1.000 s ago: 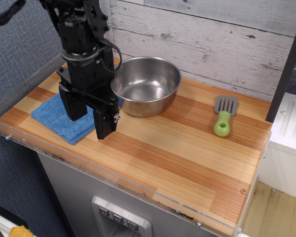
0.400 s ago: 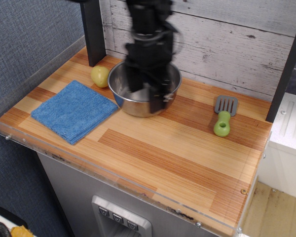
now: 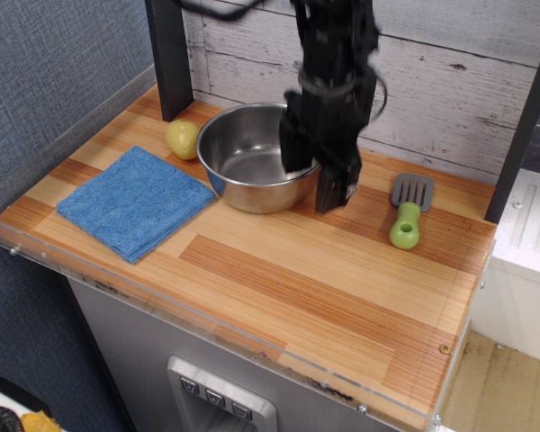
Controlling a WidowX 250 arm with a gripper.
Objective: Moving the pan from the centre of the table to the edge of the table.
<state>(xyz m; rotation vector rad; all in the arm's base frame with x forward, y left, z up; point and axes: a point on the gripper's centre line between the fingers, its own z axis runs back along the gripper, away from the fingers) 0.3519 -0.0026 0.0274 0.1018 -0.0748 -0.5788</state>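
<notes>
The pan (image 3: 243,162) is a shiny steel bowl standing at the back middle of the striped wooden table (image 3: 288,279). My black gripper (image 3: 315,175) hangs over the pan's right rim, blurred by motion. Its fingers are apart: the left finger (image 3: 294,153) is over the inside of the bowl and the right finger (image 3: 335,184) is outside the rim, over the table. It holds nothing. The right part of the pan's rim is hidden behind the gripper.
A folded blue cloth (image 3: 135,202) lies at the left. A yellow-green round fruit (image 3: 182,139) sits just left of the pan. A green-handled grey spatula (image 3: 408,211) lies at the right. A black post (image 3: 169,58) stands at the back left. A clear guard (image 3: 207,328) rims the front edge.
My gripper has swept from above the blue cloth at the left, across the pan, to the pan's right rim. The pan, cloth and spatula have not moved.
</notes>
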